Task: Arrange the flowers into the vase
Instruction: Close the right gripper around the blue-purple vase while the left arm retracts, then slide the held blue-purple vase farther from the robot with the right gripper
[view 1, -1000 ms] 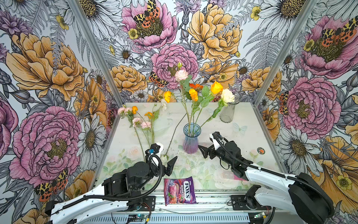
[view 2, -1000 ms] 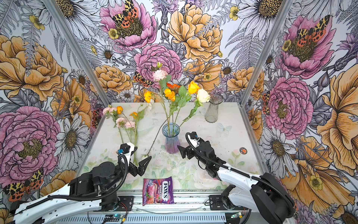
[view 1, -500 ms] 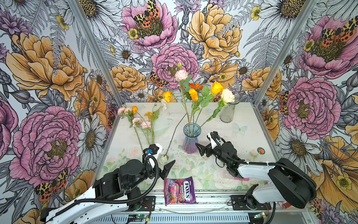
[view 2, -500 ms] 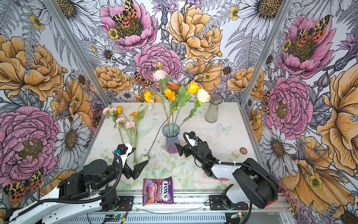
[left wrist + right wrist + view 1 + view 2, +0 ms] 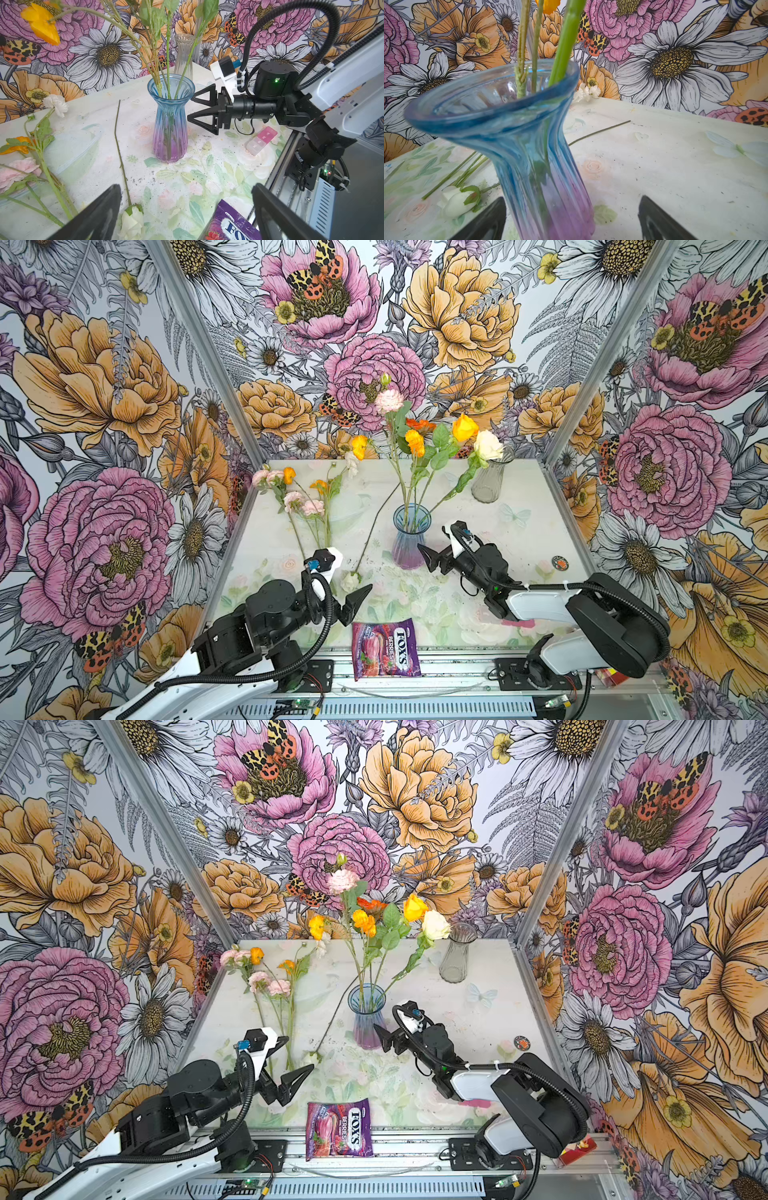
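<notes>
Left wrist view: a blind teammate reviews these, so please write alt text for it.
A blue-to-purple glass vase stands on the table holding several green stems, with the right pincer open close beside it. Nearer the camera, the left pincer is open by a white rose lying flat, and more loose flowers lie nearby.

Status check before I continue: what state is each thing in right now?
Blue vase: upright, several stems in it.
Clear vase: upright, no stems.
White rose: lying on table.
Other loose flowers: lying flat.
Left gripper: open, empty.
Right gripper: open, empty, beside blue vase.
Sweets bag: flat at front edge.
Pill box: shut, flat.
</notes>
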Available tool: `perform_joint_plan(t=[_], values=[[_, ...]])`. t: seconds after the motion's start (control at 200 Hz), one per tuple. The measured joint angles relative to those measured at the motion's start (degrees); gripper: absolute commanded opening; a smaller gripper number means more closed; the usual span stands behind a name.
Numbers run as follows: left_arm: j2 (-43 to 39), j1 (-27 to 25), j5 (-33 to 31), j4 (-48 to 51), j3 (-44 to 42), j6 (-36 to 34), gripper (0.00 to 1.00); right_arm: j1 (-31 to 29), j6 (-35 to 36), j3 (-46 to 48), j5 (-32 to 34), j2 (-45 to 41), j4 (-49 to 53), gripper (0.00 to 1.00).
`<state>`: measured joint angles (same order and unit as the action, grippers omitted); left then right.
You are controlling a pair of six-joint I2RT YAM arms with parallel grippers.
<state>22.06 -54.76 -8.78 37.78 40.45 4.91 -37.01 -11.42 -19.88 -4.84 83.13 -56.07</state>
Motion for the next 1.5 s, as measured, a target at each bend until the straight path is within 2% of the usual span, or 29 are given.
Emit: perform_joint_plan(t=[0.16, 0.335, 1.056, 1.316, 1.501], values=[[3.8, 6.6, 7.5, -0.5, 0.0, 0.0, 0.99, 0.0, 0.6, 0.0, -3.3, 1.8, -2.3, 0.99], [4.5, 9.2, 11.9, -0.8, 0.0, 0.0, 0.99, 0.0, 1.9, -0.1, -3.8, 2.2, -4.4, 0.99], [4.2, 13.1, 16.4, -1.6, -0.3, 0.0, 0.99, 0.0, 3.8, -10.7, -6.6, 14.8, -11.6, 1.0], [4.3, 15.7, 18.4, -2.4, -0.3, 0.0, 0.99, -0.2, 4.0, -13.6, -7.7, 16.5, -11.9, 1.0], [4.7, 17.4, 20.1, -3.3, -0.5, 0.0, 0.99, -0.5, 4.3, -15.0, -8.5, 17.6, -12.2, 0.93]])
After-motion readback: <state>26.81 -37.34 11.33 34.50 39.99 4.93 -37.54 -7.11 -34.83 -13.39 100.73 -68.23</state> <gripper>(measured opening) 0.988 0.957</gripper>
